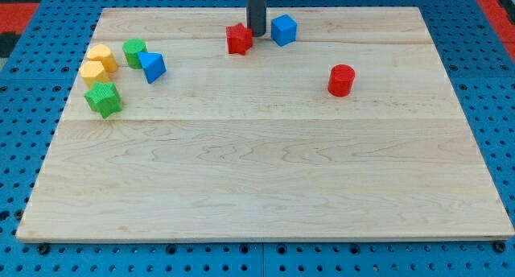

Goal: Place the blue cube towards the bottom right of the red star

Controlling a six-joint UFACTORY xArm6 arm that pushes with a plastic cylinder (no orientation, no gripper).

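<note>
The red star (pixel 239 39) lies near the view's top, a little left of centre. The blue cube (pixel 283 29) lies just to its right and slightly higher. My tip (pixel 256 33) stands between the two, close to the star's right side and just left of the cube. The dark rod rises from there out of the view's top.
A red cylinder (pixel 341 80) stands at the right. At the left are a blue triangular block (pixel 151 66), a green block (pixel 133 51), two yellow blocks (pixel 102 56) (pixel 92 72) and a green star (pixel 104 98). The wooden board (pixel 257 188) lies on blue pegboard.
</note>
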